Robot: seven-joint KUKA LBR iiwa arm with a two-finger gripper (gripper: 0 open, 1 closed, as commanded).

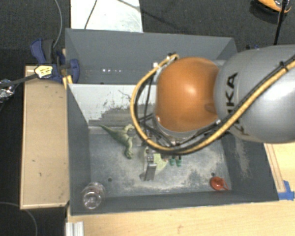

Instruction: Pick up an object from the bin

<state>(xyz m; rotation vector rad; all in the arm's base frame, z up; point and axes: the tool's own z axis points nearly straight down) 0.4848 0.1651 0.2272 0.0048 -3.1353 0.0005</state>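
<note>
In the camera view you see the gripper (150, 170) down in the middle of the bin (78, 132). You cannot tell how far open it is, or whether it grips anything. A pale green piece (162, 163) lies just beside it. A green dinosaur (123, 137) lies to its left, and an orange ball (217, 183) sits front right.

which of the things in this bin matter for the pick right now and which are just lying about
In the job: grey bin; pincer, low over its middle; pale yellow-green piece right beside the pincer.

Lying about: green toy dinosaur to the left; orange-red ball near the right corner; clear round thing in the near-left corner.
</note>
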